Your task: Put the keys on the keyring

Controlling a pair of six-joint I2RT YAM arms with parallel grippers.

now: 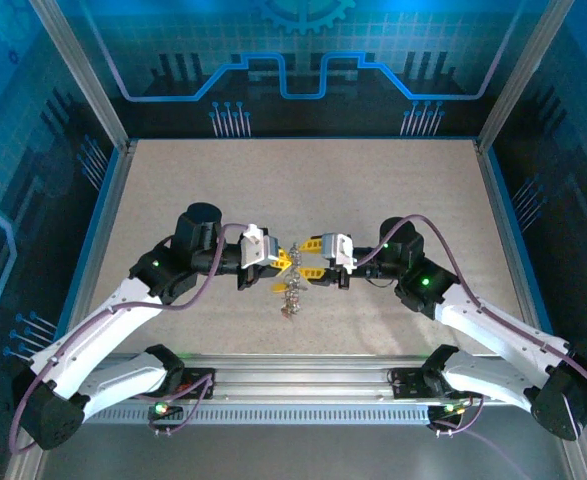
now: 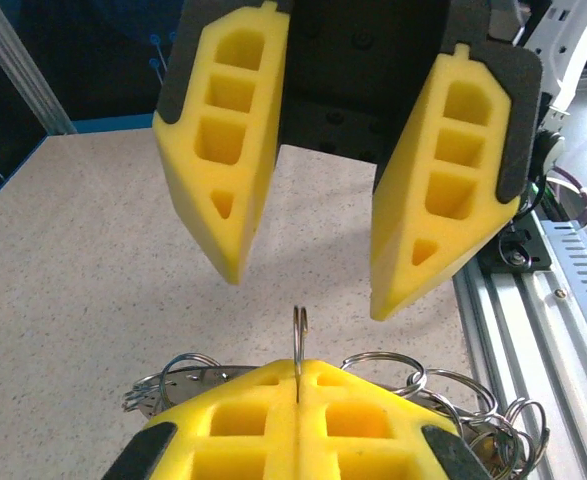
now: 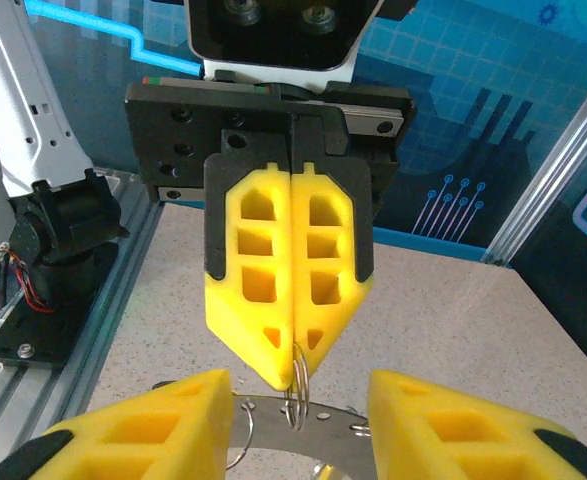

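Note:
The keyring (image 1: 291, 292) hangs between the two grippers, above the table's middle. It is a flat silver ring (image 3: 333, 430) with holes in it, and small split rings (image 2: 383, 362) fringe its rim. One small split ring (image 2: 299, 330) stands upright out of my left gripper (image 2: 299, 368), which is shut on it. The right wrist view shows that same grip (image 3: 295, 360) from the front, with the flat ring dangling below. My right gripper (image 2: 309, 299) faces it, open, one finger on each side of the small ring and clear of it. A yellow-headed key shows at the keyring.
Both arms reach inward over a speckled beige table (image 1: 303, 190). An aluminium rail (image 1: 303, 375) runs along the near edge, and blue panels and metal posts wall the other sides.

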